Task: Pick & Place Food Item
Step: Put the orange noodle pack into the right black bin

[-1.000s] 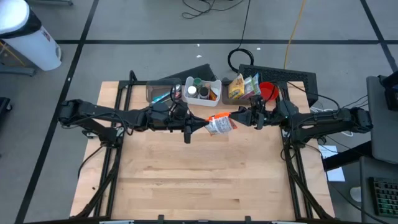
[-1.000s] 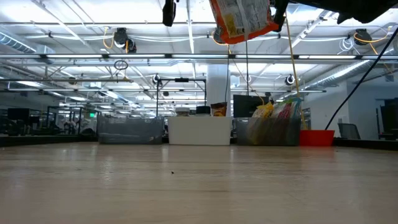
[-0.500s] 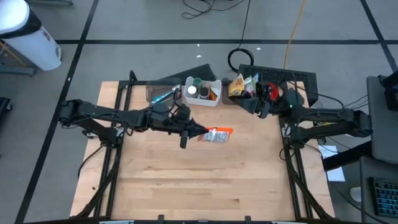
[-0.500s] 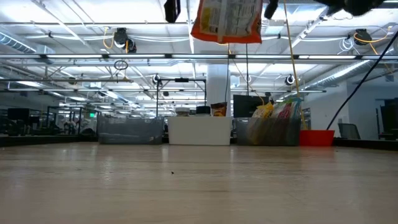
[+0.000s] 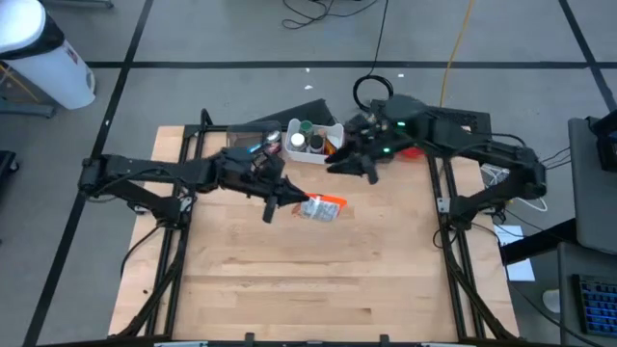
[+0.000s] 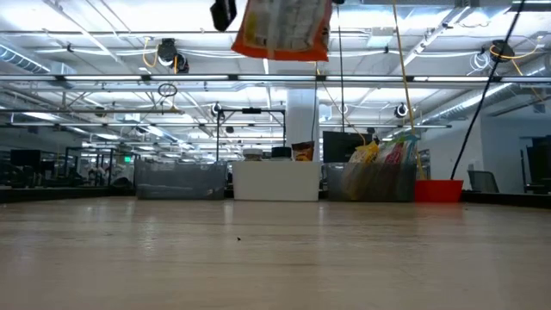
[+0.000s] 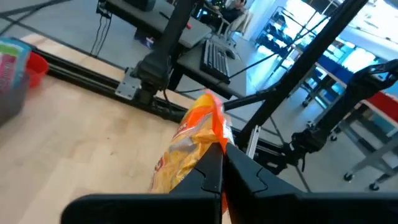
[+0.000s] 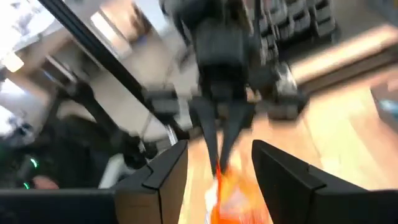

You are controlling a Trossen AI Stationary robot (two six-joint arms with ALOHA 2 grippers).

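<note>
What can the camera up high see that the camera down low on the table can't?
Only the high view shows both arms whole, the left gripper pinching the orange snack bag, and the right gripper open near the white bin. Only the low view shows how high the bag hangs above the table, and the ceiling lights behind. Both show the bag, white bin and red cup.

A glossy, crinkled plastic-film snack bag [image 5: 321, 207] (orange-edged) is seen above a matt, pale wooden worktop [image 5: 308, 280]; the end effector fingers [image 7: 208, 177] look matt black.
</note>
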